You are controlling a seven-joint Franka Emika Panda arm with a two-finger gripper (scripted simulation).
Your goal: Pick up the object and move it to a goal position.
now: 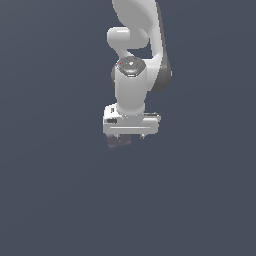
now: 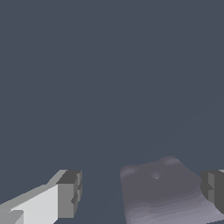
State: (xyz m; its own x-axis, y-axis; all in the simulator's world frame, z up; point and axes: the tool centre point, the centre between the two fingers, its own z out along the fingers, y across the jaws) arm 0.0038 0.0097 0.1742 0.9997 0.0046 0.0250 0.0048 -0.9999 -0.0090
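Note:
The object (image 2: pixel 166 192) is a small dull grey-purple block with rounded edges, lying on the dark floor. In the wrist view it sits off toward my right finger, reaching under it. It is close to one finger (image 2: pixel 213 188) and a clear gap separates it from the other finger (image 2: pixel 70 194). My gripper (image 2: pixel 142 192) is open above the block, not closed on it. In the exterior view the gripper (image 1: pixel 130 136) hangs straight down from the white arm, and the block (image 1: pixel 119 141) peeks out below the hand toward the exterior view's left. The fingertips are mostly hidden there.
The white arm (image 1: pixel 132 85) rises from the hand toward the top of the exterior view. A plain dark grey-blue floor (image 1: pixel 60 190) lies all around. No goal marker shows in either view.

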